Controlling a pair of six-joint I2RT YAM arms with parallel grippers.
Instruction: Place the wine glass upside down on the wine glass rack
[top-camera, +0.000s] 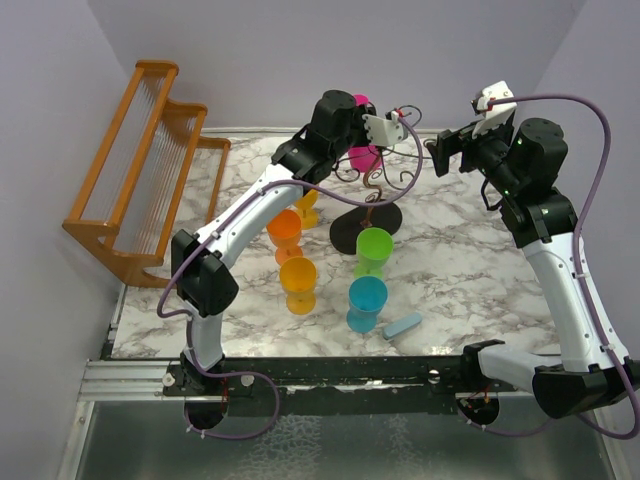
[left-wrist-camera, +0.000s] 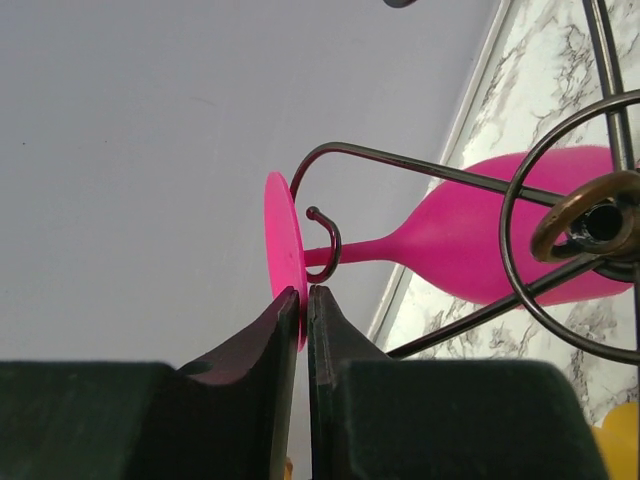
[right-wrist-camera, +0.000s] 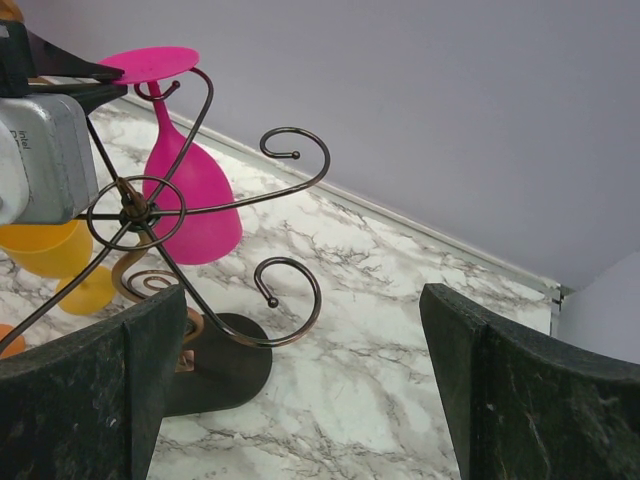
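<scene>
While the left hand (left-wrist-camera: 303, 300) is clenched on the very rim of the foot (left-wrist-camera: 283, 240) of the wine glass (left-wrist-camera: 480, 245), the glass already hangs bowl-down in the wine glass rack (top-camera: 350, 232). Its stem (left-wrist-camera: 365, 250) runs away from the fingertips and passes through a small wire hook (left-wrist-camera: 335, 245) just beyond them, and the foot lies flat on top, above the wire. The right hand (right-wrist-camera: 300, 310) is released and holds nothing. It stands off to the side, with the rack's curled arms in front of its spread fingers.

The step in hand looks to be the letting go. To do it well, I would part the fingers only a little, enough to free the thin rim, and wait to see that the foot settles on the wire. Then draw the hand straight back along its own fingers, away from the foot, without lifting or swinging sideways. The hook sits so near the tips that a sideways drag could catch it, rock the light stand on the desk (right-wrist-camera: 400, 300) or tip the glass off.
</scene>
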